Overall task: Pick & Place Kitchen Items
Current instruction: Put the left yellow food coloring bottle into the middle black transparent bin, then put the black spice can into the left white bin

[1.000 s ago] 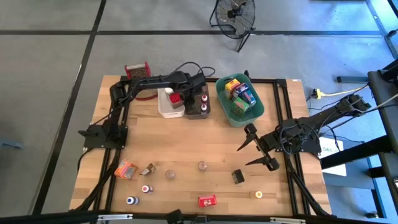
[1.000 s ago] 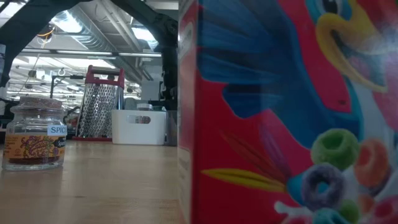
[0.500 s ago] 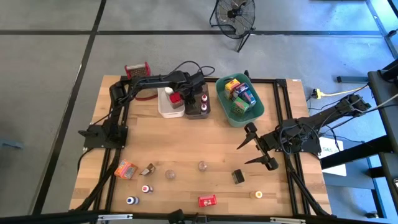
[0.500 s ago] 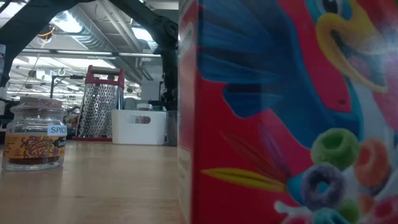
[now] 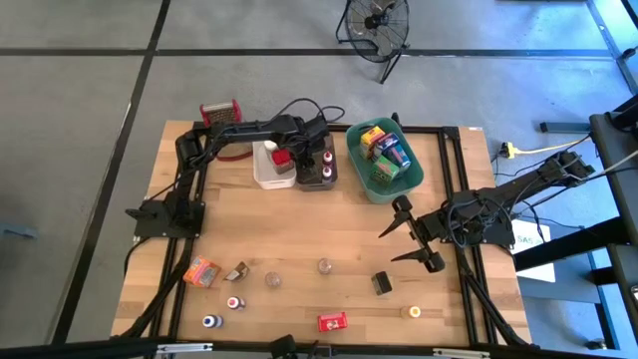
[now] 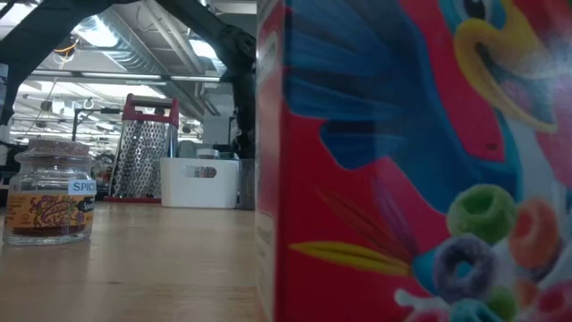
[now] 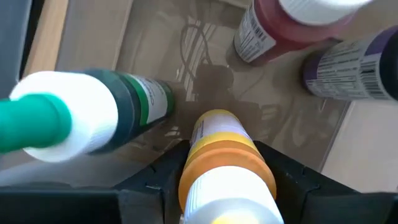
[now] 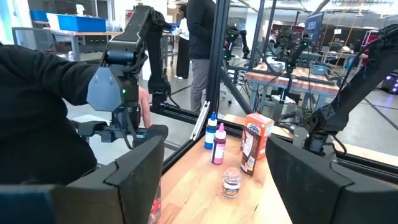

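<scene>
The left hand (image 5: 299,160) is loosening around an orange bottle (image 7: 225,168) with a white cap inside the brown bin (image 7: 155,50), completing placement. The right hand (image 5: 411,239) is waiting wide beside the teal bin (image 5: 364,178).

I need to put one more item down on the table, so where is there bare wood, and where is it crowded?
The widest bare patch is the middle of the wooden table, between the white bin, brown bin and teal bin at the far edge and the loose items near the front. It is crowded at front left around the orange box and small bottles.
</scene>
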